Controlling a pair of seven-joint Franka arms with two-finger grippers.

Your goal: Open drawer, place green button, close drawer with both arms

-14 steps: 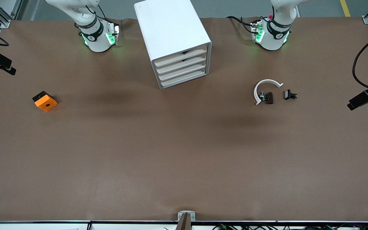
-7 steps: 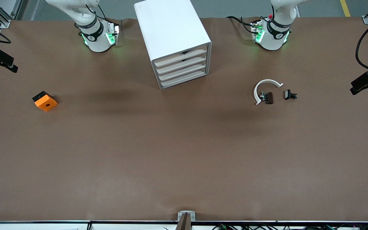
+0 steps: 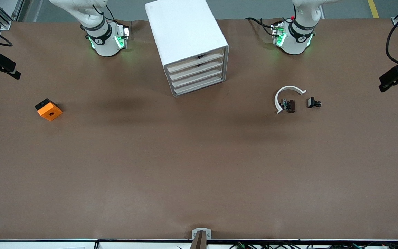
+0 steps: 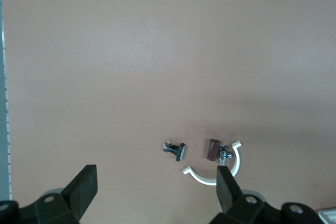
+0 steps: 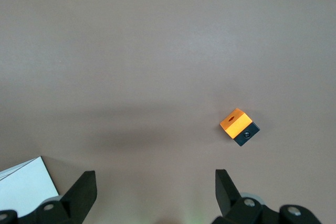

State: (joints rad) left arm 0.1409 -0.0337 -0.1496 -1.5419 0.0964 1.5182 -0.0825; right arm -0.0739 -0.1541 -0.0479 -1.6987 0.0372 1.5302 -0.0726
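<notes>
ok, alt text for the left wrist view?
The left gripper hangs open above brown table. Below it lie a white arc, a small dark part inside its curve, and a black clip apart beside it.

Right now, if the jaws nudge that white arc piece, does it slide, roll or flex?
The white arc lies flat on the brown table, so it would probably slide or spin, not roll. It is thin and open-ended, so likely light and may flex if pinched.

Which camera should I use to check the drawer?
The front view: the drawer, lowest in the cabinet, shows its whole front, shut. The right wrist view catches only a white cabinet corner; the left wrist view shows only a sliver of it.
</notes>
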